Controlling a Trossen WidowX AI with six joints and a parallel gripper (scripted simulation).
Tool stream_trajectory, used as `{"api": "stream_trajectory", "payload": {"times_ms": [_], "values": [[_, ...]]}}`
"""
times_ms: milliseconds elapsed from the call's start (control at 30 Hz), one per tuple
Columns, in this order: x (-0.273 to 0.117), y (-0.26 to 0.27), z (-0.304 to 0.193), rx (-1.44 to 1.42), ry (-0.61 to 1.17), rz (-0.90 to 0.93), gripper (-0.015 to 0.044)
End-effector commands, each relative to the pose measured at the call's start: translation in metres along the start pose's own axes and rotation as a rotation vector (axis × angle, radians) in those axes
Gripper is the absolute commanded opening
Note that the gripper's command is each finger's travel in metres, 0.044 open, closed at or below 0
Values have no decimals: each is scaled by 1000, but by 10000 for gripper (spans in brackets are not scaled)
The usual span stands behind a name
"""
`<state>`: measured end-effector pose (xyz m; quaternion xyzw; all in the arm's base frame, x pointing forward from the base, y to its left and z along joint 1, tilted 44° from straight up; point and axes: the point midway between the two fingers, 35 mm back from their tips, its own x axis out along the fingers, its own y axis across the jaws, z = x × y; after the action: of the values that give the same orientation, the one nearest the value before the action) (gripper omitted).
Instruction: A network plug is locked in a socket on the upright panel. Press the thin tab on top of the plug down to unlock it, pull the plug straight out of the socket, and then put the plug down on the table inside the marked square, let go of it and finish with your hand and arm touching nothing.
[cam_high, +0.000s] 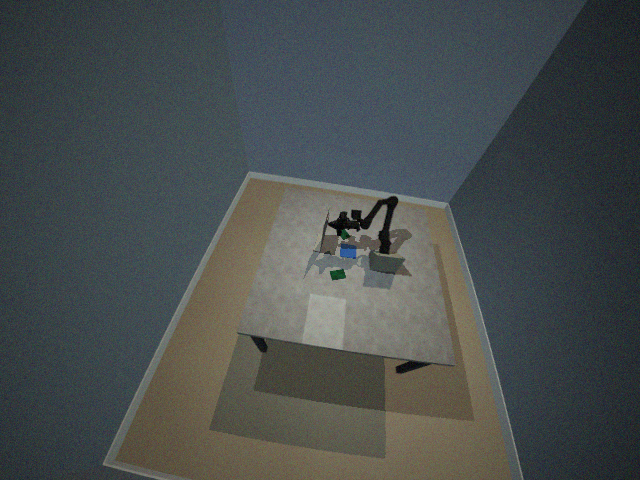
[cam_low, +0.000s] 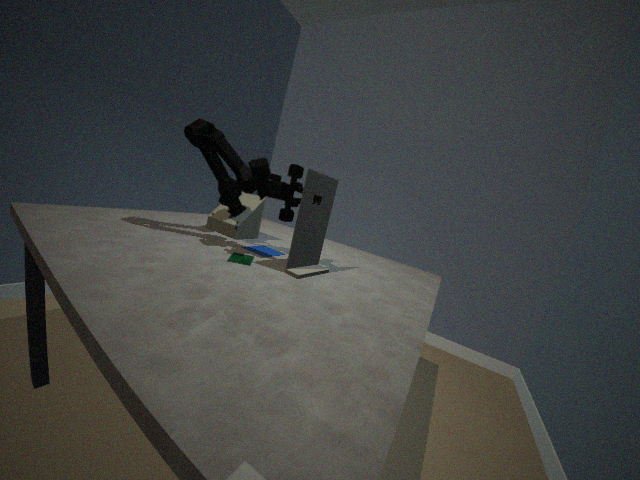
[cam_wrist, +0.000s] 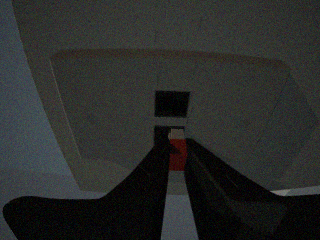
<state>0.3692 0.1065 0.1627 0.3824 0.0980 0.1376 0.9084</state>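
The upright panel (cam_high: 325, 229) (cam_low: 310, 232) (cam_wrist: 110, 100) stands on the table, with two dark openings one above the other in the wrist view. The plug (cam_wrist: 177, 133) shows as a small pale piece at the lower opening, with a red part (cam_wrist: 178, 161) towards the camera. My gripper (cam_high: 330, 224) (cam_low: 299, 195) (cam_wrist: 175, 146) is shut on the plug, close in front of the panel. The fingers hide much of the plug; how deep it sits and how its tab stands cannot be told. A blue square (cam_high: 347, 252) (cam_low: 265, 251) lies flat on the table below the arm.
A green flat piece (cam_high: 337, 274) (cam_low: 240, 258) lies beside the blue square, and another green piece (cam_high: 344, 234) shows below the gripper. A whitish rectangle (cam_high: 324, 320) lies at the table's near edge. The arm's base (cam_high: 386, 261) (cam_low: 250, 222) stands behind the blue square.
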Motion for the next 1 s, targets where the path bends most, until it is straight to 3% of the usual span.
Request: {"api": "stream_trajectory", "payload": {"times_ms": [0, 967], "values": [[-2, 0, 0, -3, -2, -2, 0], [-19, 0, -6, -3, -1, -3, 0]]}}
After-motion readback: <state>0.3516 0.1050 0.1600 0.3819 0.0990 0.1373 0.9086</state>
